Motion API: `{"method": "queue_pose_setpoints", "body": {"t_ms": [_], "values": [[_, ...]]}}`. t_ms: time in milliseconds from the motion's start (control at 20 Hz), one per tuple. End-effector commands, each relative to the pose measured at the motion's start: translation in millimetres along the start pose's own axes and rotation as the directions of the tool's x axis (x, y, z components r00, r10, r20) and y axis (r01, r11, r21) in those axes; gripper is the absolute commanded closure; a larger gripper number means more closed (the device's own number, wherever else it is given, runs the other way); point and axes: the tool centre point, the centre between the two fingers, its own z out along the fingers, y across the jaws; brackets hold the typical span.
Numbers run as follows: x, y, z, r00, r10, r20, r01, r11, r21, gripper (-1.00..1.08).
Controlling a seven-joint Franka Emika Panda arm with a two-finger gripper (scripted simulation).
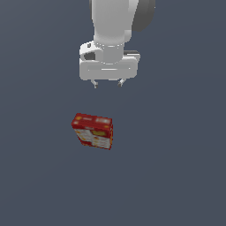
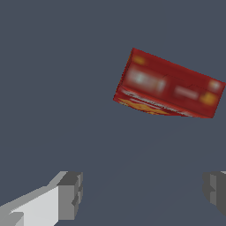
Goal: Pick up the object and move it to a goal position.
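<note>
The object [image 1: 92, 131] is a small red carton with white and yellow printed panels, standing on the dark grey floor, turned slightly askew. My gripper [image 1: 107, 83] hangs above and behind it, open, with nothing between its two short fingertips. In the wrist view the carton [image 2: 169, 85] shows its red top face, well ahead of the gripper [image 2: 143, 192]; the two grey fingers [image 2: 70, 194] are spread wide apart and clear of it.
A plain dark grey floor [image 1: 176, 167] surrounds the carton. The white arm [image 1: 112, 26] rises out of the exterior view's top edge.
</note>
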Motion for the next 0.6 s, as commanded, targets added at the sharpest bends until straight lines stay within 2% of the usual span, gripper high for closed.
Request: {"method": "queue_pose_setpoints", "body": {"t_ms": [0,250,550], "values": [[3,2,2,0.999,-0.040,0.000,0.040,0.999,0.001,-0.92],[12,8,7,0.990,-0.142,-0.002,0.142,0.990,0.004,-0.92],[23,16,14,0.961,-0.277,-0.005,0.277,0.961,0.008,-0.92]]}}
